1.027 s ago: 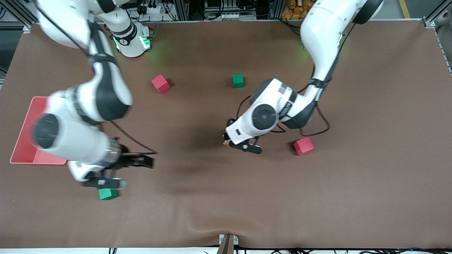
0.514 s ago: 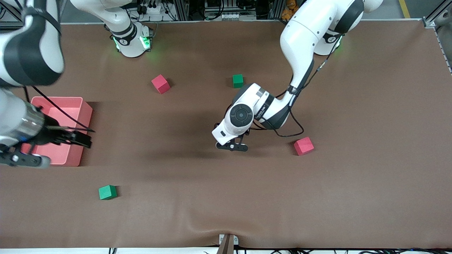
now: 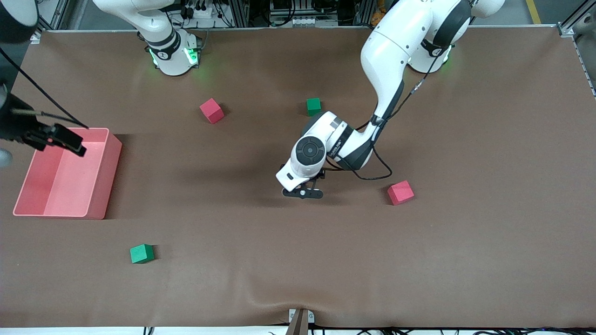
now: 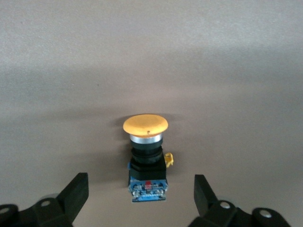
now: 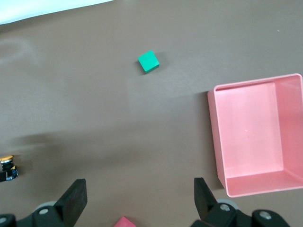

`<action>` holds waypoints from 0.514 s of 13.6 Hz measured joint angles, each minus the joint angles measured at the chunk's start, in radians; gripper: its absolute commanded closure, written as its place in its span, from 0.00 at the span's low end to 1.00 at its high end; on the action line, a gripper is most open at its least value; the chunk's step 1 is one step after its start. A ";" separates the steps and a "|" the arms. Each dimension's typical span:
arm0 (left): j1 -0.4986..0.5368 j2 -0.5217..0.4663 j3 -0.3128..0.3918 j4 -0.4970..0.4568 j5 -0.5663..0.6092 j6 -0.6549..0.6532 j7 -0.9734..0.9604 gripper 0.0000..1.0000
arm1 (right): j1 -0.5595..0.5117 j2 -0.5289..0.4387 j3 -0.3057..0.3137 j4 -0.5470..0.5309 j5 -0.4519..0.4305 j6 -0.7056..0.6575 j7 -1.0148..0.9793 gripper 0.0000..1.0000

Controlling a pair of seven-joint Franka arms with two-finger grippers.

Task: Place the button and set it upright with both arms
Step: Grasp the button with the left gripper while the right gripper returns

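The button [image 4: 146, 158] has a round orange cap, a black body and a blue base end. It rests on the brown table between the open fingers of my left gripper [image 4: 141, 201], untouched, cap end away from the gripper. In the front view my left gripper [image 3: 302, 192] is low over the table's middle and hides the button. My right gripper [image 3: 56, 136] is open and empty, high over the table beside the pink bin [image 3: 100, 173] at the right arm's end. The right wrist view shows its fingers [image 5: 75, 201] spread and the button [image 5: 7, 168] far off.
Two red cubes [image 3: 212, 110] [image 3: 400, 192] and two green cubes [image 3: 314, 106] [image 3: 141, 253] lie scattered on the table. The green cube [image 5: 148, 61], the bin [image 5: 258, 137] and a red cube [image 5: 124, 222] show in the right wrist view.
My right arm has swung up and away from the table's middle to beside the pink bin. My left gripper has shifted slightly toward the right arm's end; the orange cap no longer shows beside it.
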 measured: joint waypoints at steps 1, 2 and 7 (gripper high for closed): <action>-0.001 0.004 0.000 0.000 0.000 0.000 0.000 0.02 | -0.008 -0.036 0.000 -0.036 -0.002 0.000 0.000 0.00; -0.002 0.008 -0.001 0.000 0.000 0.000 0.000 0.02 | -0.019 -0.066 0.000 -0.064 -0.003 0.001 -0.002 0.00; -0.007 0.031 -0.004 0.000 0.000 -0.001 0.000 0.10 | -0.125 -0.097 0.000 -0.089 -0.006 0.020 -0.234 0.00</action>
